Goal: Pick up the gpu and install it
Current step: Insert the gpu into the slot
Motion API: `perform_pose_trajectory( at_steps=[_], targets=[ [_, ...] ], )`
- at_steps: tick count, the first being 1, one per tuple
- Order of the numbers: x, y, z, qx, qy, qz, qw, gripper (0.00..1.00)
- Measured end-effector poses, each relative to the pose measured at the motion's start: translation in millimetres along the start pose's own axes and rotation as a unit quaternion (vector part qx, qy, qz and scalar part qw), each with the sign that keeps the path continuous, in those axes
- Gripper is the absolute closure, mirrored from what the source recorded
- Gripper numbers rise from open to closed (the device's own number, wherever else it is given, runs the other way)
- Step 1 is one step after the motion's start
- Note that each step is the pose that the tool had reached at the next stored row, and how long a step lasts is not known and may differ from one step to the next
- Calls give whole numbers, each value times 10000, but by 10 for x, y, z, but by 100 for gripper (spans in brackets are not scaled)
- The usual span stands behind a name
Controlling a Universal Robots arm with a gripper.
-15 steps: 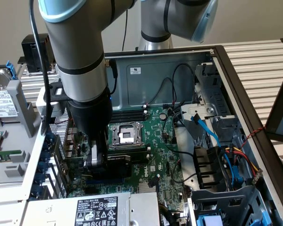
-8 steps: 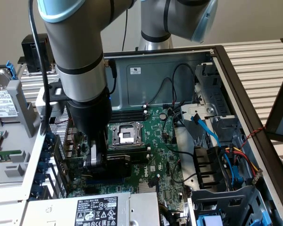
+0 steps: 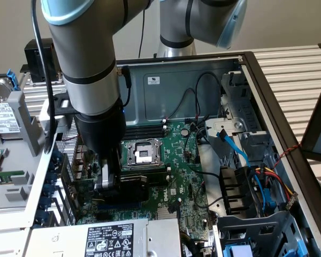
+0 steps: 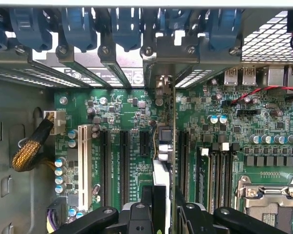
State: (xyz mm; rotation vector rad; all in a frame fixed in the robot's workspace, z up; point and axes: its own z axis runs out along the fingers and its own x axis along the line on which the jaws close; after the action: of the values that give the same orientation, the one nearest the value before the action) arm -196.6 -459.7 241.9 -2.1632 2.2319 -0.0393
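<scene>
The gpu (image 4: pixel 163 146) stands on edge over the motherboard (image 4: pixel 127 105), pinched between the two fingers of the gripper (image 4: pixel 163 197), which are closed against its faces. Its silver end bracket lines up with one of the rear openings of the computer case (image 3: pixel 203 69). In the wrist view the card lies between the CPU socket (image 4: pixel 268 204) and a white expansion slot (image 4: pixel 82 165), with black slots (image 4: pixel 123 161) beside it and two more long black slots with white latches (image 4: pixel 217 165) between it and the socket. Whether its edge is seated in a slot I cannot tell. In the exterior view the gpu (image 3: pixel 134 191) shows as a dark block just below the CPU socket (image 3: pixel 143 154), under the gripper (image 3: pixel 109 181) and the grey arm (image 3: pixel 88 69) that reaches down into the case. A row of blue retention clips (image 4: pixel 124 27) runs along the rear wall beyond the card, far from the socket. A braided yellow-and-black cable (image 4: pixel 31 146) plugs into the board past the white slot. The case also holds a labelled power supply (image 3: pixel 109 235) below the socket, and blue data cables (image 3: pixel 232 144) and red, yellow and black wires (image 3: pixel 275 179) to the exterior view's right of it. The case rests on a white slatted table (image 3: pixel 294 69). A hard drive (image 3: pixel 0 115) lies well off to the exterior view's left of the socket.
</scene>
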Motion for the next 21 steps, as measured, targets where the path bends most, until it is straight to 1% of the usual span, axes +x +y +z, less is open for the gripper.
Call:
perform_pose_trajectory(
  at_steps=[16, 20, 21],
  targets=[
    [13, 13, 2, 1, 2, -32, 10000, 73],
    [8, 26, 1, -6, -2, -20, 10000, 73],
    [4, 36, 0, -13, -5, -12, 10000, 73]
  ],
)
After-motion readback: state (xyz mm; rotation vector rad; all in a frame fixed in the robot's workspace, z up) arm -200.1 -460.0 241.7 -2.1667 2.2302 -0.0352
